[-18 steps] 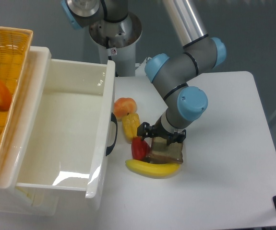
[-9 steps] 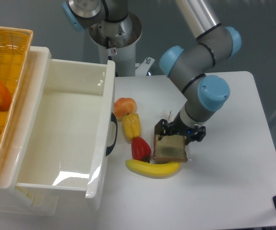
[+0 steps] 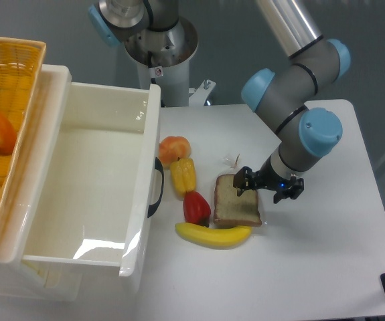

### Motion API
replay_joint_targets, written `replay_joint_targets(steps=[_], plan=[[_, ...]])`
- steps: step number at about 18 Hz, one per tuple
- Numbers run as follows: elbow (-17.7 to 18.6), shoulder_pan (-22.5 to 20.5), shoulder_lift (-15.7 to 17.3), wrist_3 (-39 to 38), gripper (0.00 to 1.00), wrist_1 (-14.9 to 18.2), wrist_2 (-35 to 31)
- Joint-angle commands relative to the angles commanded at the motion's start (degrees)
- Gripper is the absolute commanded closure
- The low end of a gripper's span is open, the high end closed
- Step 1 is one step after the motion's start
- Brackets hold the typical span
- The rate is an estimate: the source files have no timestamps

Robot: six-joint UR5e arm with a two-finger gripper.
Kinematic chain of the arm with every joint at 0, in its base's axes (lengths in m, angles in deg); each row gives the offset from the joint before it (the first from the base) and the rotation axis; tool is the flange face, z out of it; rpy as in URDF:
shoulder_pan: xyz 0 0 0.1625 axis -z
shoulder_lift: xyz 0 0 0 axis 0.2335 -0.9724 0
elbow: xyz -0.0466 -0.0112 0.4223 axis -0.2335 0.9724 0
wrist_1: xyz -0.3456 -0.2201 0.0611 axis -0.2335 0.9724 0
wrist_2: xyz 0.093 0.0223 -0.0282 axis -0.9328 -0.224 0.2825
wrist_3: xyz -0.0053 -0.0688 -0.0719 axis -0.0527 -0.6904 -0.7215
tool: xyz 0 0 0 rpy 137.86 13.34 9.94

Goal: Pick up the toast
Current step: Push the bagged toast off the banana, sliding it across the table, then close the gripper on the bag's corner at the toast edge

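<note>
The toast (image 3: 234,202) lies flat on the white table, a grey-brown square slice with a darker crust, just above the banana (image 3: 213,235). My gripper (image 3: 268,188) hovers low at the slice's upper right corner, jaws spread wide and open. Its left finger (image 3: 244,183) overlaps the toast's top right edge, while the right finger (image 3: 292,192) is off the slice, over bare table. Nothing is held between the fingers.
A red pepper (image 3: 195,207), a yellow pepper (image 3: 183,175) and a peach (image 3: 174,148) crowd the toast's left side. A large white bin (image 3: 135,221) stands further left, beside a wicker basket (image 3: 18,60) holding bread loaves. The robot base (image 3: 159,40) stands at the back.
The gripper has shifted right and slightly up, from directly over the toast to its right edge. The toast now shows mostly and lies flat, a little further from the red pepper.
</note>
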Motion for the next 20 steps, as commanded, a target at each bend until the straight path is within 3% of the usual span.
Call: replay_joint_targets(steps=[7,20], plan=[[-0.7,-0.1,-2.4,3.2,0.0,-1.1,0.1],[0.2,0.4,-2.4,3.6,0.0,-1.0,0.3]])
